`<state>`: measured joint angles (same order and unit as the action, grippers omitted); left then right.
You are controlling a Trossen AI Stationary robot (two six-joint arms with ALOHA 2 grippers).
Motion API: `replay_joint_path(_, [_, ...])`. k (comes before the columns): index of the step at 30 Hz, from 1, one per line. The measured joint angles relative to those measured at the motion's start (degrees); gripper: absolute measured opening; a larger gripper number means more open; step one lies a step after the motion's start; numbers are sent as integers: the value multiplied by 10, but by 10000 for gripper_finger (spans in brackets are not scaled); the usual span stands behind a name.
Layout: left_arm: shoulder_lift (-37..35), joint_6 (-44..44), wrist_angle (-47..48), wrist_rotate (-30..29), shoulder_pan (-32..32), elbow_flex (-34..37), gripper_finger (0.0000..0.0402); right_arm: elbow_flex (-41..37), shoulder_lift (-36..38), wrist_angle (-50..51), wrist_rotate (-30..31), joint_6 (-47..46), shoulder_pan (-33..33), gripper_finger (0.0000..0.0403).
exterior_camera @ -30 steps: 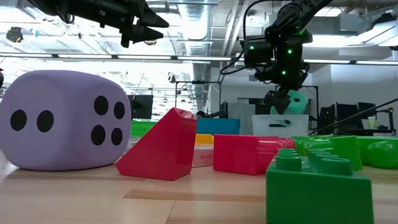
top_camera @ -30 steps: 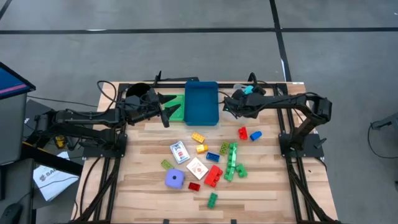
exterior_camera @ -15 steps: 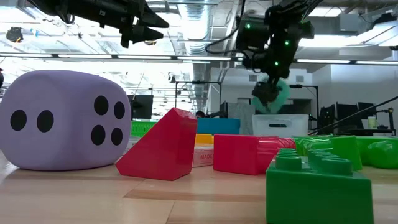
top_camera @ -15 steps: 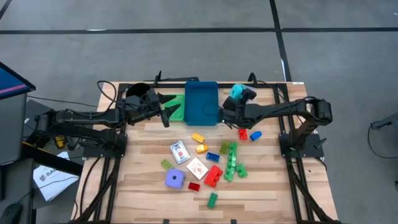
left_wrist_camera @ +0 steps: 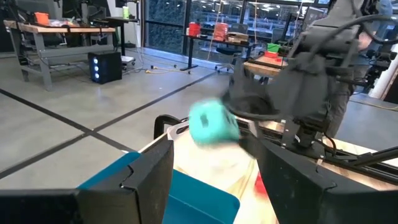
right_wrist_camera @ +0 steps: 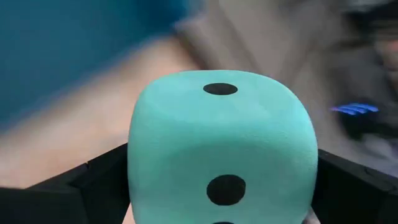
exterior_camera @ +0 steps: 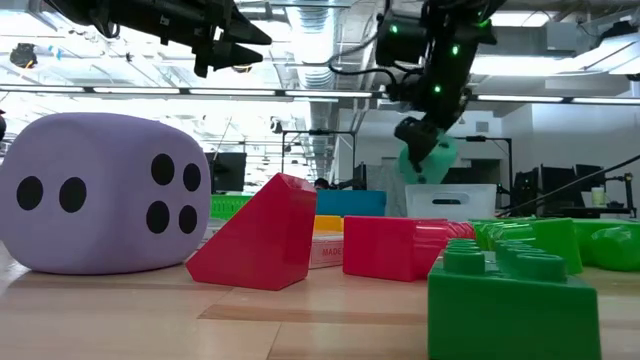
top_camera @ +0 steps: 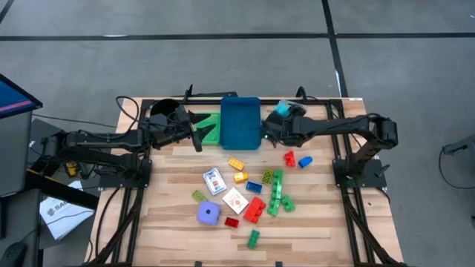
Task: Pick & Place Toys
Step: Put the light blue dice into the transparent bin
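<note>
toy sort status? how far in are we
Early. Nothing visibly placed yet: the blue tray looks empty from above. In hand: the right gripper holds the cyan die beside that tray, off the table. The left gripper waits open by the green tray. Left: the purple die, two card packs and the scattered bricks.
</note>
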<state>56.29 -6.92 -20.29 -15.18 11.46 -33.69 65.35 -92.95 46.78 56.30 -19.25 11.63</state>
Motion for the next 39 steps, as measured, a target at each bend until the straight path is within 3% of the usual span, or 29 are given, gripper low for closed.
replay_joint_path(1, [0,0,0,0,0,0,223,-2,0,15,50,-13,2,389])
replay_joint_path(2, [0,0,0,0,0,0,223,-2,0,21,58,-6,4,389])
replay_joint_path(4, [0,0,0,0,0,0,223,-1,0,-6,23,9,11,388])
replay_joint_path(5, [0,0,0,0,0,0,223,-1,0,-14,33,10,8,388])
replay_joint_path(9, [0,1,0,0,0,0,223,-2,0,-16,242,-69,-15,389])
replay_joint_path(11, [0,2,0,0,0,0,223,-2,2,-15,275,-118,-26,388])
replay_joint_path(14, [0,2,0,0,0,0,223,-2,7,8,277,-218,-47,388])
replay_joint_path(19, [0,2,0,0,0,0,223,-2,7,62,259,-466,-59,388])
replay_joint_path(22, [0,1,0,2,0,0,223,-2,6,67,210,-480,-56,388])
replay_joint_path(24, [0,0,0,7,0,0,223,-2,6,77,250,-486,-65,388])
replay_joint_path(26, [0,0,0,10,0,0,223,-2,6,89,327,-537,-85,388])
replay_joint_path(27, [0,0,0,11,0,0,223,0,7,89,333,-559,-93,389])
replay_joint_path(30, [0,0,-1,11,0,0,223,13,7,67,220,-520,-91,388])
replay_joint_path(33, [0,0,-1,11,0,0,223,-11,6,78,303,-576,-101,388])
replay_joint_path(34, [0,0,-1,11,0,0,223,-10,7,79,284,-580,-103,389])
replay_joint_path(36, [0,0,-1,11,0,0,223,-7,7,67,147,-542,-87,388])
replay_joint_path(37, [0,0,-1,11,0,0,223,-17,6,68,119,-539,-80,388])
replay_joint_path(39, [0,0,-1,11,0,0,223,-47,5,74,184,-575,-72,389])
